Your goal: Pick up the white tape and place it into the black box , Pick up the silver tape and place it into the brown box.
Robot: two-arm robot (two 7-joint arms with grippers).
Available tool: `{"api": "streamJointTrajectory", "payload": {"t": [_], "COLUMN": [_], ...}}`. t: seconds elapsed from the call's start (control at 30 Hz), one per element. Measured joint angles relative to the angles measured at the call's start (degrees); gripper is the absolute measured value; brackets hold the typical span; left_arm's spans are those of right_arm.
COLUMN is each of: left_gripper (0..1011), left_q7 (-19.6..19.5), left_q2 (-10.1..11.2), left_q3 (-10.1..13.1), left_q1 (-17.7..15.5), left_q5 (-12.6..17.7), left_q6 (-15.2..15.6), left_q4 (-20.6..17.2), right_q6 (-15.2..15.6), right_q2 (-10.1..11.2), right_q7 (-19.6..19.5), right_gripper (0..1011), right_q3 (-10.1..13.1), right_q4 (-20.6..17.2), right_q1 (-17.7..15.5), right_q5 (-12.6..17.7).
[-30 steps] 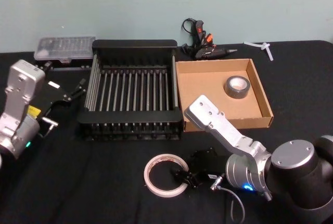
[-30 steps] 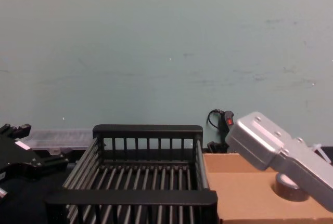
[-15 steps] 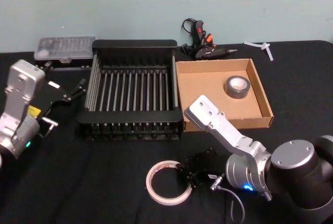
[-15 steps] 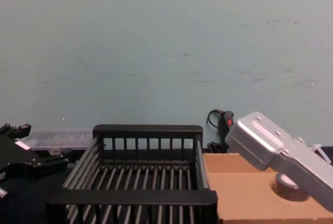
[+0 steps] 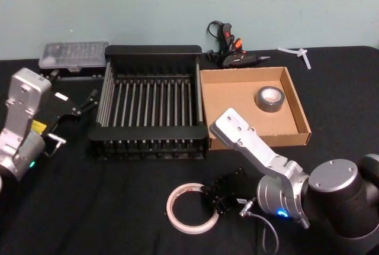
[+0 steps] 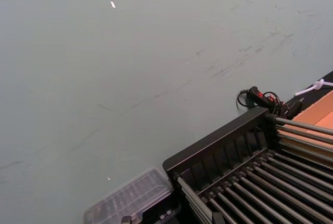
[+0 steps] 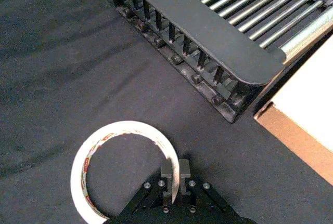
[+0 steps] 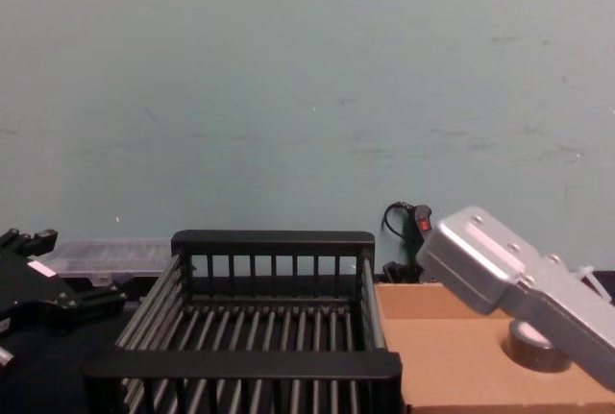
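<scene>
Right gripper [image 7: 174, 174] pinching just the thin wall of the white tape [image 7: 120, 168], probably risking it flexing and slipping out before reaching the black box [image 5: 151, 68].

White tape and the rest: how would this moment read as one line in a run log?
right claw: shut on white tape wall, on table | silver tape: in brown box | black box: empty | left claw: parked left
</scene>
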Motion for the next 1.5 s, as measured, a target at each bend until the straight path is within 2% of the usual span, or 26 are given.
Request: {"api": "streamJointTrajectory", "payload": {"t": [0.27,0.97,1.27,1.5], "left_gripper": [1001,1001,1001,1001], "left_q7": [0.00,0.00,0.00,0.00], "left_q2": [0.00,0.00,0.00,0.00], "left_q3": [0.00,0.00,0.00,0.00], "left_q1": [0.00,0.00,0.00,0.00], "left_q5": [0.00,0.00,0.00,0.00], "left_q6": [0.00,0.00,0.00,0.00], "left_q4": [0.00,0.00,0.00,0.00], "right_q6": [-1.35,-7.34,-9.50,-11.15], "right_q2": [-0.05,2.82,2.59,1.42], "right_q7": [0.36,-0.91,-1.81,-2.34], "right_gripper": [84,84,84,84], "right_q3": [0.83,3.75,4.05,3.66], "right_q4": [-0.70,-6.98,-6.20,-3.29], "right_q1": [-0.34,-0.14,2.04,5.75], "right_q5": [1.05,3.98,4.72,5.02]}}
